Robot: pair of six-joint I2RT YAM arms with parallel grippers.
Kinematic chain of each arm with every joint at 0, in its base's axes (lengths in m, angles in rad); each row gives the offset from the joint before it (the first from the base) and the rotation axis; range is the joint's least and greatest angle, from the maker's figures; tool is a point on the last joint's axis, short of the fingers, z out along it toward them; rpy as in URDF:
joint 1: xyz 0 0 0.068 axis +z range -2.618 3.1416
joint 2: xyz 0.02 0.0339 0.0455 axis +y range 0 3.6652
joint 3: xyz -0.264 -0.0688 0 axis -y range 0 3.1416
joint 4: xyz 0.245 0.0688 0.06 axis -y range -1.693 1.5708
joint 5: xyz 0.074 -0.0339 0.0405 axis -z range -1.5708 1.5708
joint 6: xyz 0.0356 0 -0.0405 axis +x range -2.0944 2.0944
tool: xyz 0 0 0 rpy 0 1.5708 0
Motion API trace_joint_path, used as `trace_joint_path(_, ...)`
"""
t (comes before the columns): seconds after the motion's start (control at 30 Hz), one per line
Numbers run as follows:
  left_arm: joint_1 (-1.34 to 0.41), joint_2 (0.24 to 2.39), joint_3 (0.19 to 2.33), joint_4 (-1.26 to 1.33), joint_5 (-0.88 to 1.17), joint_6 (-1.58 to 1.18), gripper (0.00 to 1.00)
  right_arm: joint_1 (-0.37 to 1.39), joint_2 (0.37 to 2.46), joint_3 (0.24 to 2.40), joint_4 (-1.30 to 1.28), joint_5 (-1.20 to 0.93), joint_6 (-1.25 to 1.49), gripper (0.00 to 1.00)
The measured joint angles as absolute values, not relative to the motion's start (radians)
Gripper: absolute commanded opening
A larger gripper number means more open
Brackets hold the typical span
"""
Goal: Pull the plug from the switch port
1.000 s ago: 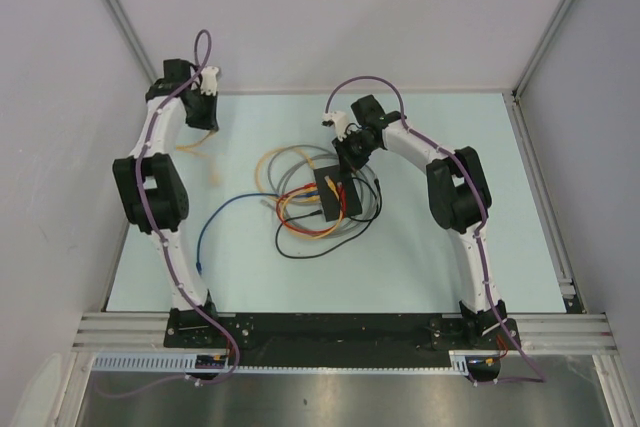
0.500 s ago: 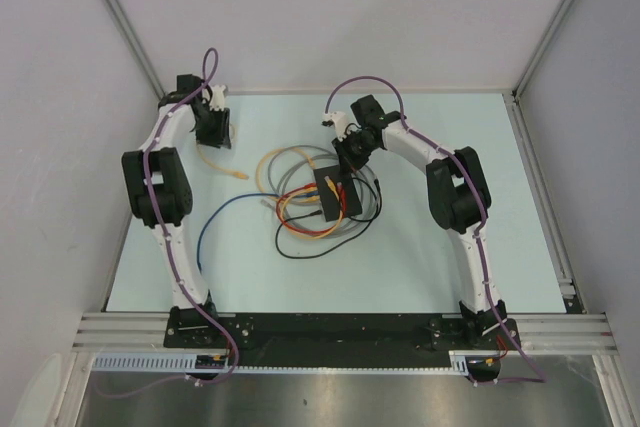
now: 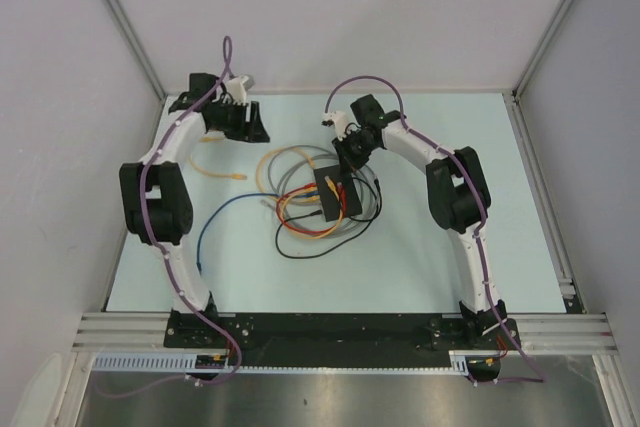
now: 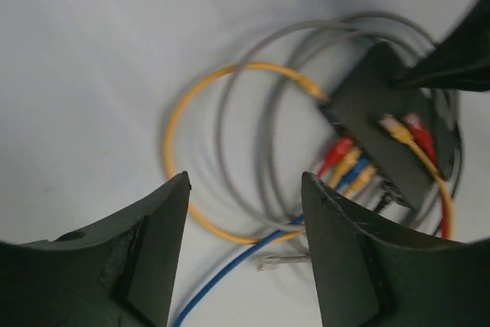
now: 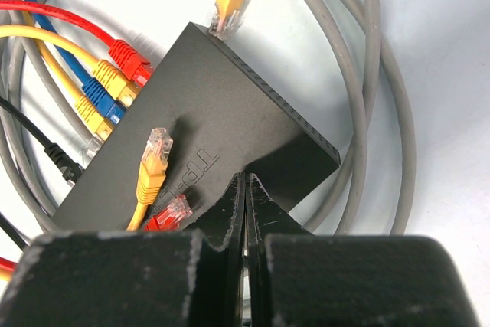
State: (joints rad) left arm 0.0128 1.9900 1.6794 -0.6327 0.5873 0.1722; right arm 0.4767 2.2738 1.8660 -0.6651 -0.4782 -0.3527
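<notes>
The switch [image 3: 333,193] is a flat black box in the middle of the mat, ringed by cables. In the right wrist view the switch [image 5: 214,112] has red [image 5: 130,59], yellow [image 5: 113,80], blue [image 5: 99,96] and black [image 5: 65,162] plugs in the sockets along its left edge. Loose yellow and red plugs [image 5: 153,165] lie on top of it. My right gripper [image 5: 245,180] is shut and empty, with its tips on the switch's top near one corner [image 3: 352,152]. My left gripper [image 4: 245,183] is open and empty above the mat, left of the switch [image 3: 252,127].
Grey [image 3: 300,159], orange-yellow [image 3: 268,169], red and black cable loops lie around the switch. A blue cable [image 3: 203,230] runs toward the near left. A loose pale yellow cable [image 3: 215,171] lies at the left. A loose grey plug end [image 4: 279,262] lies by the blue cable.
My left gripper has swung from the far left edge rightward toward the cables. The pale yellow cable, which hung beneath the gripper, now lies on the mat. The right arm has not moved.
</notes>
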Motion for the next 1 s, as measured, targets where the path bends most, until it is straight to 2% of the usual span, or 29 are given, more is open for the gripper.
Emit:
trace_joint_path(0.03, -0.013, 1.963, 1.656, -0.612, 0.628, 0.162, 0.56, 0.477, 2.274, 1.87, -0.669, -0.475, -0.353, 0.0)
trace_joint_path(0.07, -0.034, 1.949, 1.641, -0.6, 0.656, 0.155, 0.46, 0.477, 2.274, 1.875, -0.677, -0.472, -0.353, 0.0)
trace_joint_path(0.13, -0.09, 1.93, 1.599, -0.573, 0.711, 0.139, 0.34, 0.476, 2.275, 1.882, -0.692, -0.466, -0.353, 0.0)
trace_joint_path(0.17, -0.118, 1.93, 1.579, -0.56, 0.727, 0.131, 0.24, 0.475, 2.274, 1.886, -0.702, -0.463, -0.352, 0.0)
trace_joint_path(0.27, -0.191, 1.967, 1.54, -0.551, 0.752, 0.111, 0.09, 0.469, 2.273, 1.892, -0.725, -0.461, -0.348, 0.0)
trace_joint_path(0.37, -0.236, 2.032, 1.537, -0.543, 0.753, 0.102, 0.05, 0.462, 2.266, 1.892, -0.752, -0.457, -0.348, 0.0)
trace_joint_path(0.6, -0.256, 2.157, 1.562, -0.549, 0.718, 0.093, 0.04, 0.445, 2.217, 1.865, -0.807, -0.448, -0.348, 0.0)
trace_joint_path(0.93, -0.295, 2.33, 1.777, -0.572, 0.727, 0.069, 0.08, 0.446, 2.154, 1.798, -0.811, -0.415, -0.35, 0.0)
trace_joint_path(1.0, -0.306, 2.366, 1.836, -0.584, 0.736, 0.064, 0.13, 0.446, 2.154, 1.784, -0.812, -0.41, -0.352, 0.0)
